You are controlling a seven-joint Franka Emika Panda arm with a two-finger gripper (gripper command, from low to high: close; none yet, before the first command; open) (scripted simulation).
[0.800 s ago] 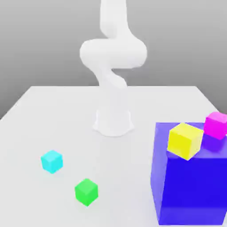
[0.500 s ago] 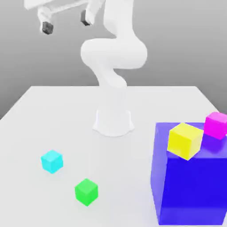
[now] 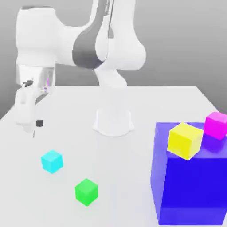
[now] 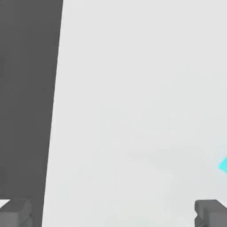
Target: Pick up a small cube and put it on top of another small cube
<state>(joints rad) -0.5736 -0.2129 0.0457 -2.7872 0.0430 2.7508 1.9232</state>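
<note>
The gripper has been lowered toward the worktop, fingers apart; the cyan cube is cut off in the hand view.

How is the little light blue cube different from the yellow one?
The light blue cube sits on the white table; the yellow cube sits up on the big blue block. The yellow cube looks larger than the light blue cube. Both are plain, single-coloured cubes that nothing is holding.
</note>
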